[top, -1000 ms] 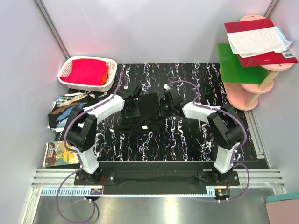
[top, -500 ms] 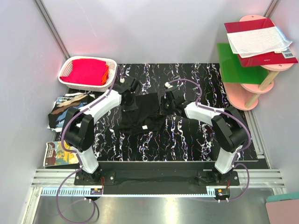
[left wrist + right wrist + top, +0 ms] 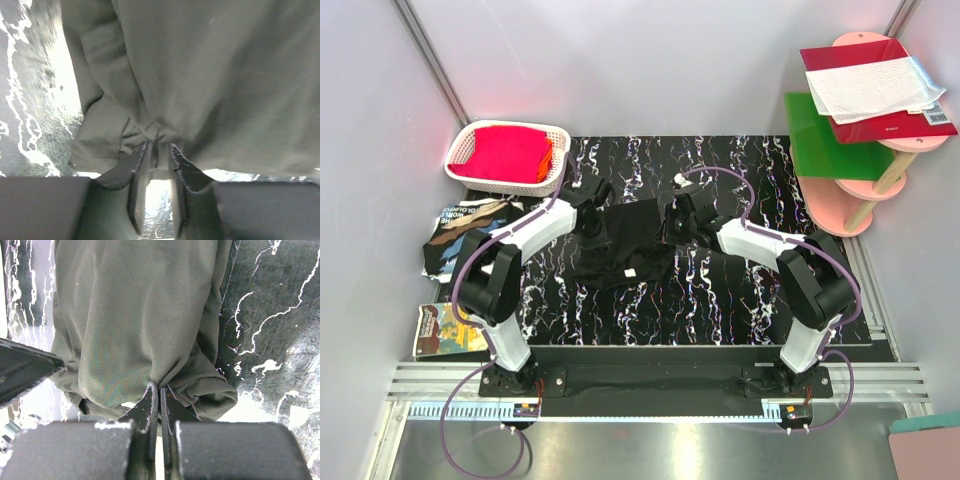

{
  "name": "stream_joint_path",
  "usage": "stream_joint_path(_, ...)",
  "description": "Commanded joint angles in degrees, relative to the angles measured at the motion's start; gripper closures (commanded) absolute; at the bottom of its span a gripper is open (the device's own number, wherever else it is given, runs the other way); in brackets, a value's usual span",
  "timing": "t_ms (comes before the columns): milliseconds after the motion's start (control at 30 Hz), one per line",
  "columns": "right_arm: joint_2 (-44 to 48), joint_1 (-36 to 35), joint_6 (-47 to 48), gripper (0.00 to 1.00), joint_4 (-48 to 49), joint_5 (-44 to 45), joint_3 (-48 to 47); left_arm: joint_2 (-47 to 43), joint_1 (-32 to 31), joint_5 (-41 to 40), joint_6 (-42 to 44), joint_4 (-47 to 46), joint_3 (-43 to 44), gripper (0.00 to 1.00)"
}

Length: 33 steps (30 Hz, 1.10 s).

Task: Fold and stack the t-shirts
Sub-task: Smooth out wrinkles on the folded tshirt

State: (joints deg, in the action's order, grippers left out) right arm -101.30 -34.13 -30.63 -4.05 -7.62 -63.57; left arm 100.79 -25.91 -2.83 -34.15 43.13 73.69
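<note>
A black t-shirt (image 3: 632,240) lies crumpled on the black marbled table (image 3: 720,300), its far edge flat on the table beyond both grippers. My left gripper (image 3: 594,215) is slightly open over the shirt's left part; the left wrist view shows no cloth pinched between the fingers (image 3: 139,170). My right gripper (image 3: 673,218) is shut on the shirt's right side; the right wrist view shows the cloth (image 3: 135,315) bunched at the closed fingertips (image 3: 152,395). A red folded shirt (image 3: 508,152) lies in a white basket (image 3: 470,135) at the back left.
A printed dark shirt (image 3: 460,230) lies off the table's left edge, with a flat printed item (image 3: 445,328) nearer me. A pink shelf stand (image 3: 880,150) with green board and red books stands at the back right.
Both grippers and the shirt's far edge have stayed about where they were. Only the right one is shut.
</note>
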Motion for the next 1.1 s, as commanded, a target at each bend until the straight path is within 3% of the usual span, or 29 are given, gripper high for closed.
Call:
stream_joint_path(0, 0.49, -0.32, 0.75, 1.00, 2.30, 0.50, 0.11, 0.54, -0.02, 2.48, -1.27, -3.76, -1.27, 0.73)
stream_joint_path(133, 0.13, -0.32, 0.49, 1.00, 2.47, 0.32, 0.20, 1.16, -0.02, 4.06, -1.27, -4.11, -1.88, 0.61)
stream_joint_path(400, -0.22, -0.24, 0.14, 1.00, 2.82, 0.15, 0.64, 4.14, -0.45, 5.73, -1.36, -6.04, -2.59, 0.62)
stream_joint_path(500, -0.30, -0.32, 0.22, 1.00, 2.82, 0.15, 0.73, 5.29, -0.72, 5.99, -1.53, -6.57, -2.76, 0.77)
stream_joint_path(567, -0.13, -0.32, 0.22, 1.00, 2.82, 0.06, 0.82, 5.29, -0.81, 5.91, -1.53, -6.49, -2.85, 1.00)
stream_joint_path(1067, 2.94, -0.32, 0.40, 1.00, 2.74, 0.50, 0.82, -6.83, 1.82, -3.05, -0.30, 0.02, 2.60, 1.00)
